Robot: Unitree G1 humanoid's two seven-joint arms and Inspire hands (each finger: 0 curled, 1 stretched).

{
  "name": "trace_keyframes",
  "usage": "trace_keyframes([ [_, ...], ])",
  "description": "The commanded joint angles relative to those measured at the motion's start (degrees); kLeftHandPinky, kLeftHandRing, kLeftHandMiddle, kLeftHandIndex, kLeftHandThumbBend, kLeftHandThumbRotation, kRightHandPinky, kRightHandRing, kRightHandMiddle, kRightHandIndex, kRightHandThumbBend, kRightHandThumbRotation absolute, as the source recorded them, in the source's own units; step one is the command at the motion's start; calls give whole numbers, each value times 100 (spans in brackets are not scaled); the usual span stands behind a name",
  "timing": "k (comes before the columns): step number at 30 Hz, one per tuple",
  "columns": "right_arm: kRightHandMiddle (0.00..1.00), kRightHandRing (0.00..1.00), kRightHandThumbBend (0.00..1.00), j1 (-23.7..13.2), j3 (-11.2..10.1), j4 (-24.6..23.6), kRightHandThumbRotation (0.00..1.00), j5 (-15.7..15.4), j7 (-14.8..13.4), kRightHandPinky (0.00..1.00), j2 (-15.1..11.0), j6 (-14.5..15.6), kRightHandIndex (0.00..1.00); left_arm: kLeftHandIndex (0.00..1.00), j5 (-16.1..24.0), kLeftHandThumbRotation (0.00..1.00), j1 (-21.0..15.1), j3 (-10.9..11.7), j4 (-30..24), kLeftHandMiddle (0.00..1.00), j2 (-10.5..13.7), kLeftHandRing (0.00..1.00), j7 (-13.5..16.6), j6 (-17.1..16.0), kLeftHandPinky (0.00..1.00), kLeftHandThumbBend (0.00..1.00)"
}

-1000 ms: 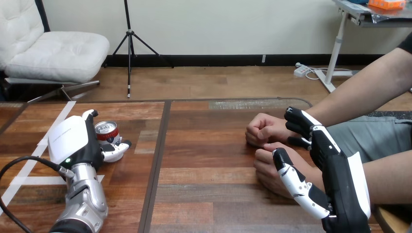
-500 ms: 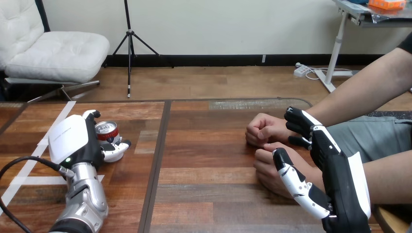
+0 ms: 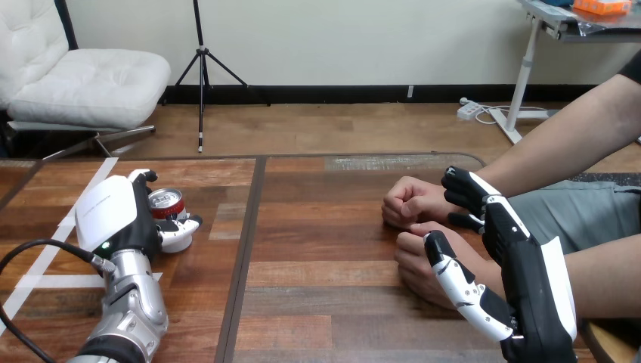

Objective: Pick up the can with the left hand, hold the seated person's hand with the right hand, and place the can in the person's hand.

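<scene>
While the red can (image 3: 166,204) stands upright on the wooden table (image 3: 325,302) at the middle left of the head view, the left hand (image 3: 117,215) is still partly open around it, with fingers curled behind it and the thumb in front. At the right of the frame the person's two hands rest on the table as fists, the farther hand (image 3: 412,200) just above the nearer hand (image 3: 414,261). The right hand (image 3: 529,280), at the lower right, lies over the wrist of the nearer hand; whether it grips this wrist I cannot tell.
</scene>
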Motion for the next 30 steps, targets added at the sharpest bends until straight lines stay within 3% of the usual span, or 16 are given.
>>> trace_keyframes([
  [1,85,84,48,-227,-64,-327,46,-4,-36,76,-19,-95,84,78,-12,25,-477,-19,51,75,87,70,70,-154,65,71],
  [22,85,84,48,-212,-110,-320,44,21,-28,77,-46,-154,84,73,-282,13,-462,162,178,70,9,65,336,-644,59,72],
  [30,85,85,48,-202,-96,-325,43,110,18,78,-43,-151,84,70,-367,2,-458,211,207,64,-24,61,436,-789,55,72],
])
